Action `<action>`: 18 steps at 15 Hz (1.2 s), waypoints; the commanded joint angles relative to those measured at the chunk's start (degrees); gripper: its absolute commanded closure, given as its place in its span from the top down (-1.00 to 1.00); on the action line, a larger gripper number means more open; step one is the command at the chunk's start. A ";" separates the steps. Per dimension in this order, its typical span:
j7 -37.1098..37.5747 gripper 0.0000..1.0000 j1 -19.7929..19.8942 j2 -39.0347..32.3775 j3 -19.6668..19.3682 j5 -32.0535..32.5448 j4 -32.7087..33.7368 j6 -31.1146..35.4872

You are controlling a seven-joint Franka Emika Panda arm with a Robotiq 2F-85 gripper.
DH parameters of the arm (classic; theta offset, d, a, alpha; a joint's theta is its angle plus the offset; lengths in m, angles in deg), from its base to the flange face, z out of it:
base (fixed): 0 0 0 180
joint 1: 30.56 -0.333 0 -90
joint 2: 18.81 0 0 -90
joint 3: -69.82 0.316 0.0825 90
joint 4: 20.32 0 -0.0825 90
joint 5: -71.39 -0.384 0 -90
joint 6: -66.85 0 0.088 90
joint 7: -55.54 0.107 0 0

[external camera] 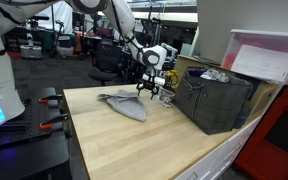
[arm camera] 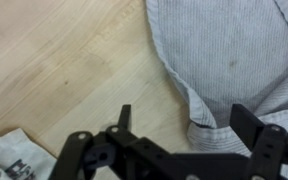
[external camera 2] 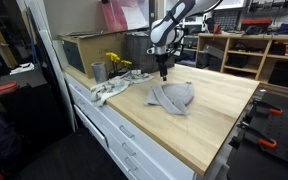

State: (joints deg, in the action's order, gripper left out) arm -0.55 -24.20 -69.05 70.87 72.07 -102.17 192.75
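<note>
A grey cloth lies crumpled on the wooden worktop; it also shows in an exterior view as a grey heap. My gripper hangs just above the cloth's far edge, jaws down and open, nothing held. In the wrist view the gripper straddles the cloth's hemmed edge: one finger stands over bare wood, the other over the fabric. A fold of the hem lies between the fingers.
A dark bin stands on the worktop beyond the cloth. A metal cup, yellow-handled tools and a white rag sit near the counter's end. A printed white cloth shows in the wrist view's corner.
</note>
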 commanded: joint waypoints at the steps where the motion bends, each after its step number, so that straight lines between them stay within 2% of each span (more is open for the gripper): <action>1: 0.32 1.00 0.71 -4.17 0.20 2.94 6.66 -3.79; 4: 0.22 1.00 1.17 -6.21 0.70 2.80 8.92 -7.23; 5: 0.09 0.50 1.32 -6.66 0.98 2.51 9.28 -8.32; 6: 0.01 0.47 1.43 -7.05 1.20 2.29 9.68 -9.13; 15: 0.53 -0.89 2.48 -8.26 1.97 1.50 13.30 -13.30; 16: 0.73 -0.99 2.62 -8.03 1.93 1.41 13.34 -13.62; 18: 1.18 -1.00 2.95 -7.89 1.82 1.20 13.94 -14.53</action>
State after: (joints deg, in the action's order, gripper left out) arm -0.56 -22.09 -76.75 72.37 73.67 -90.60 181.28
